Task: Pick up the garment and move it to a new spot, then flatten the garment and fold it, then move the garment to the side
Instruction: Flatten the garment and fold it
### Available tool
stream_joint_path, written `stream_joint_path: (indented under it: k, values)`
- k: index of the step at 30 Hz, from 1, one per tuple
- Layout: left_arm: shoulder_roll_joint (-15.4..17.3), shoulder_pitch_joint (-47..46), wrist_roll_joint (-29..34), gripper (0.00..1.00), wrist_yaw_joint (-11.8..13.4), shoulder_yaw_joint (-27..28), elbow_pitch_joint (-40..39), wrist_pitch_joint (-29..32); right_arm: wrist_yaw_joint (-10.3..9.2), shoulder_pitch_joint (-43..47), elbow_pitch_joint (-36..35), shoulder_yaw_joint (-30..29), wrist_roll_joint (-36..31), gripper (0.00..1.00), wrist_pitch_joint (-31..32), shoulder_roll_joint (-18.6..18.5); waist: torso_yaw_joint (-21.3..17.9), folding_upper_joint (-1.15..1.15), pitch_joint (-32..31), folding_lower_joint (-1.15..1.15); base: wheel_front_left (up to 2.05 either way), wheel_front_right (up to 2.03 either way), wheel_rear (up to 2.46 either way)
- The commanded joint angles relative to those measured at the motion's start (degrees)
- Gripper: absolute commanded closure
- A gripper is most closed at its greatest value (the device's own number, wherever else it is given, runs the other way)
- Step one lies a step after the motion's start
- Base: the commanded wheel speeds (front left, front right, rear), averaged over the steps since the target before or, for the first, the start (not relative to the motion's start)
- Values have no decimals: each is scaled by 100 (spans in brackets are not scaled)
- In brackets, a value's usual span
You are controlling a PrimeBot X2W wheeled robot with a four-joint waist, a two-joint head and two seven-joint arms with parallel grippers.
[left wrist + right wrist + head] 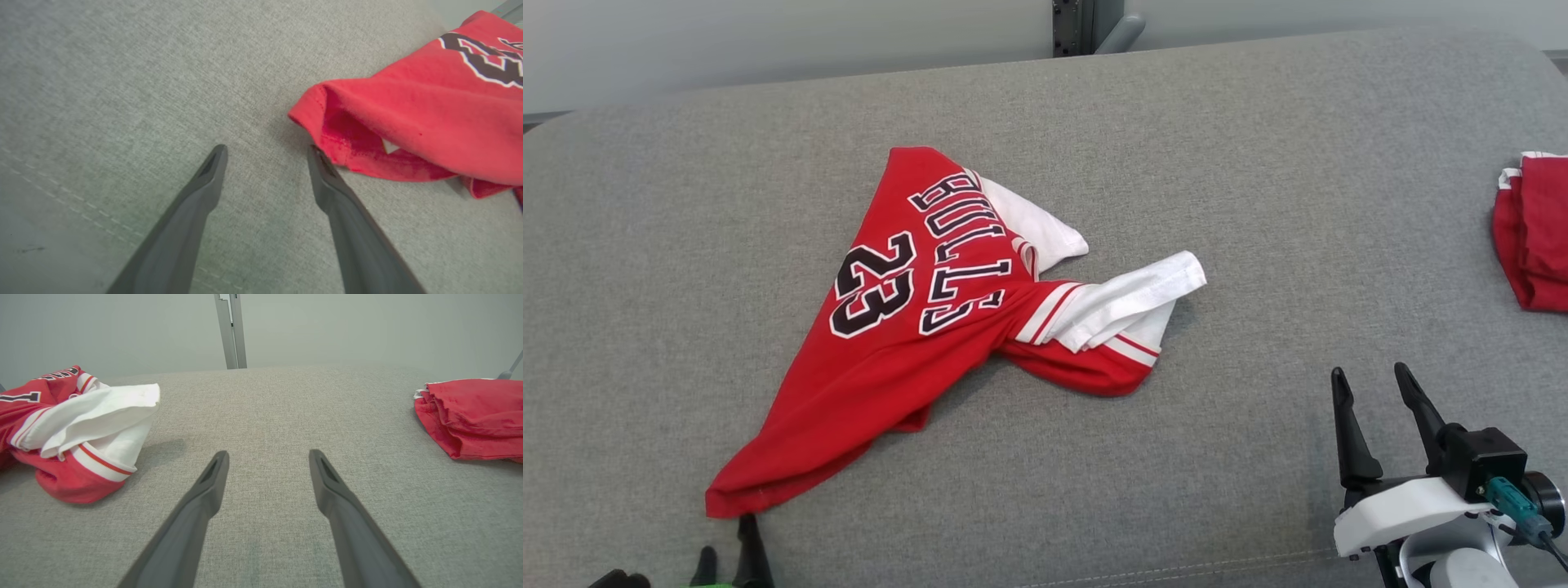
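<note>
Dark fingers of the left pincer (pixel 267 153) stand wide apart and empty, one tip just beside the hem corner of the red jersey (pixel 408 114), which lies crumpled in the middle of the grey padded surface (pixel 1258 204). Right pincer (pixel 1370 371) is wide too, holding nothing, over bare surface well to the right of the white sleeve (pixel 1127 298). Flattening looks next: grip hem and sleeve low, then draw them apart evenly (one layer only). Lettering reads "BULLS" and "23". Another red garment (pixel 1535 237) lies well apart, rightward.
</note>
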Motion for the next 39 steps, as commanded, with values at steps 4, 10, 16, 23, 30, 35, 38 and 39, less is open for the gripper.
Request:
stream_joint_path:
  k: [4,10,16,23,30,35,38,39]
  values:
    - [-195,75,-253,0,-162,-29,-338,133,-7,30,-36,-21,2,0,-18,6,1,53,60,0,0,0,0]
    - [-312,-139,-432,0,-109,-58,-384,433,-7,-130,-23,43,-8,0,-18,9,-68,53,132,0,0,0,0]
    - [-328,-198,-497,56,-20,48,-245,405,-7,-136,-10,31,23,0,-18,15,-225,53,155,0,0,0,0]
    - [-39,-59,-306,100,-161,-18,-465,431,-7,-63,-7,-40,28,0,-18,33,-317,53,147,0,0,0,0]
    - [697,-162,69,100,21,-181,-1911,924,-7,-61,6,-28,-5,0,-18,47,-293,53,57,0,0,0,0]
    - [1304,-250,156,100,176,-176,-3176,1477,-7,-60,41,49,28,0,-18,60,-343,53,-3,0,0,0,0]
    - [1596,-404,32,100,187,-54,-3864,1784,-7,-60,49,55,55,0,-18,67,-392,53,-21,0,0,0,0]
    - [1662,-483,-55,100,161,18,-4046,1878,-7,-70,42,52,56,0,-18,70,-411,53,-20,0,0,0,0]
